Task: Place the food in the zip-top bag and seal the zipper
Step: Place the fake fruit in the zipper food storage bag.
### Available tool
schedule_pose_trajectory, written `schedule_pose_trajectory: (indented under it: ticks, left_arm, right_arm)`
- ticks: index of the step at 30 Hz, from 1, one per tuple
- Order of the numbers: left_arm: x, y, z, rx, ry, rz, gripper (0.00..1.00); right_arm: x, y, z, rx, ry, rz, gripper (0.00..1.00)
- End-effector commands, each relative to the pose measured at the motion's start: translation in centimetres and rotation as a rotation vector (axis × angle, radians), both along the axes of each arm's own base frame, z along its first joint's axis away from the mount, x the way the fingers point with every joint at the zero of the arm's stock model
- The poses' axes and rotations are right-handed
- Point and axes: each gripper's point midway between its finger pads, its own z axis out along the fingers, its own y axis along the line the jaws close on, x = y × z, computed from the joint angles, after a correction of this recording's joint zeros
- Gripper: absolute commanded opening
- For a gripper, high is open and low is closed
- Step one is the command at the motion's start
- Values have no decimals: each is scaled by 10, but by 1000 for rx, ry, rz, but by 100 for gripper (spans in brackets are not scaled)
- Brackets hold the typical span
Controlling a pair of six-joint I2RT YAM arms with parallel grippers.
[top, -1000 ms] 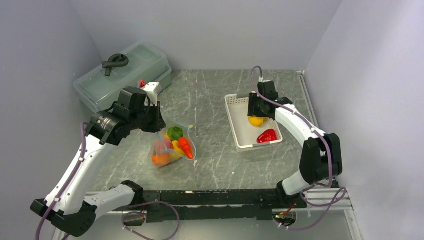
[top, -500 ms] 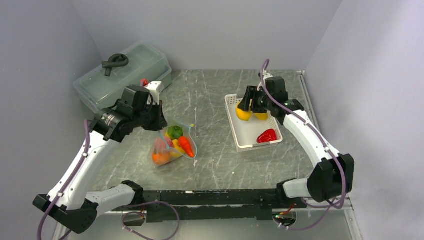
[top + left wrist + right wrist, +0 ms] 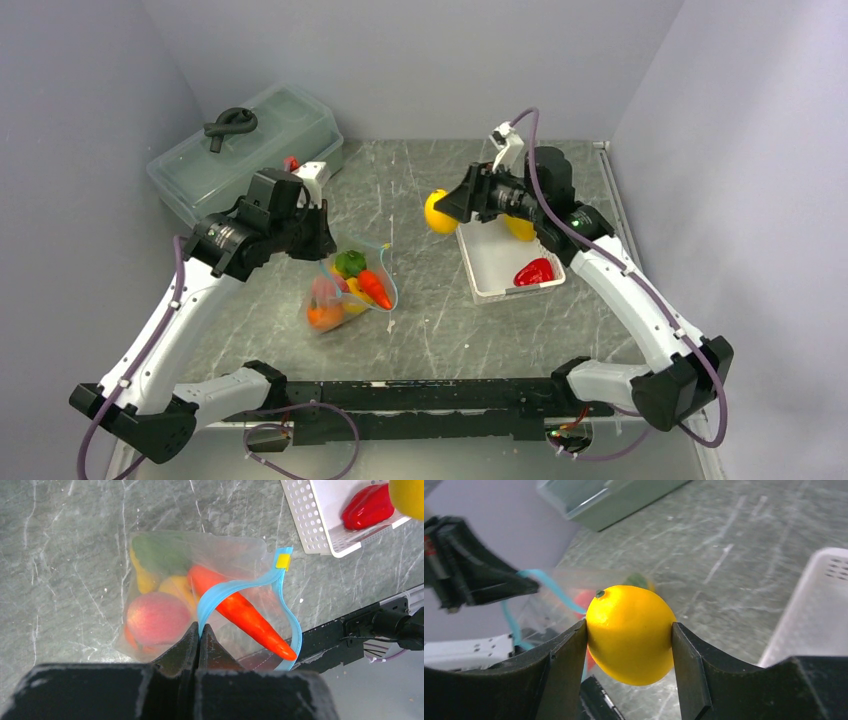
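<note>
The clear zip-top bag point(image 3: 350, 290) lies left of centre with a carrot point(image 3: 240, 612), a pink peach point(image 3: 156, 617), a green piece point(image 3: 348, 264), an orange and yellow pieces inside. My left gripper point(image 3: 200, 630) is shut on the teal-blue zipper strip point(image 3: 220, 592) and holds the mouth open. My right gripper point(image 3: 629, 630) is shut on a yellow lemon point(image 3: 437, 211), held in the air between the basket and the bag. A red pepper point(image 3: 534, 271) and another yellow piece point(image 3: 520, 228) lie in the white basket point(image 3: 480, 265).
A large translucent lidded box point(image 3: 250, 145) with a dark handle stands at the back left. Walls close the table on the left, back and right. The black arm rail point(image 3: 430, 395) runs along the near edge.
My right gripper has lifted the lemon out of the basket and carried it left toward the bag. The left gripper has kept hold of the zipper strip, shifting only slightly.
</note>
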Motion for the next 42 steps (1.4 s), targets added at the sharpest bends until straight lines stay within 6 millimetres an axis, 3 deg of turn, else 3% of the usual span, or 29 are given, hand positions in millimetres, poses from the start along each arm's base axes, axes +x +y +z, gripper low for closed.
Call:
schedule_pose_trajectory:
  ticks: [1,9,17,25,35,39,42]
  left_arm:
    - [8,-9,17,-50,-58,-10,0]
    - [8,-9,17,-50,-54,-8,0]
    - [8,-9,18,-54,-57,-6,0]
    - [8,-9,18,-53,-57,-9,0]
    - [9,-9,19,-55,-58,-6,0]
    - [9,-10,19,-57,-56,-8,0]
    - [8,-10,20,-57,-55,-10,0]
  right_arm:
    - [-28,33,63,118,-148,124,31]
    - [-60,74,83,208,-166,266,31]
    - [-84,111,74,203,-139,383,31]
    - [-97,142,48,146,-88,463,31]
    - [-89,165,0,18,-27,438,34]
    - [-81,170,-16,-31,-10,399,39]
    - [-75,172,-24,-58,-1,376,48]
